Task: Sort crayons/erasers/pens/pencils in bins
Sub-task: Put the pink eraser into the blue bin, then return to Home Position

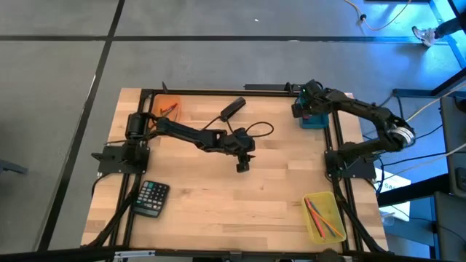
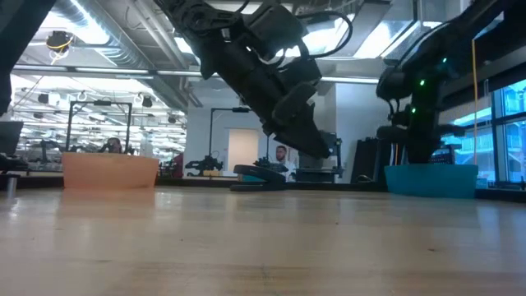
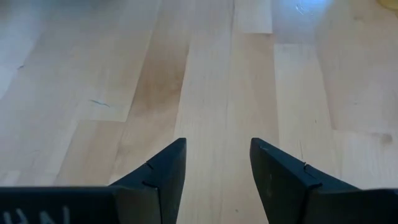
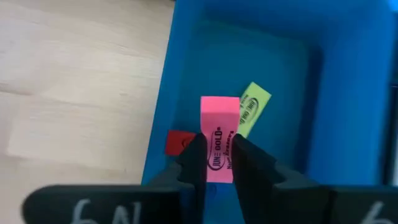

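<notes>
My right gripper (image 4: pixel 221 146) is over the teal bin (image 4: pixel 336 93) at the table's far right and is shut on the pink eraser (image 4: pixel 219 118). The yellow eraser (image 4: pixel 252 109) lies on the bin's floor beside it, and a small red piece (image 4: pixel 179 143) sits by the bin's wall. My left gripper (image 3: pixel 217 146) is open and empty above bare wood at the table's middle (image 1: pixel 242 164). The orange bin (image 1: pixel 167 108) at the far left holds red sticks. The yellow bin (image 1: pixel 324 216) at the near right holds long thin sticks. My right gripper pinches the pink eraser between its two fingers, on the two long sides near one end (image 4: pixel 219 163). The fingers come from above, pointing down into the teal bin. The eraser's other end sticks out past the fingertips, over the yellow eraser. Whether it touches the bin's floor I cannot tell.
A black calculator (image 1: pixel 151 198) lies at the near left. A black bar-shaped thing (image 1: pixel 233 108) lies at the far middle, with a cable (image 1: pixel 258 131) looping near the left arm. A black frame runs along the table's edges.
</notes>
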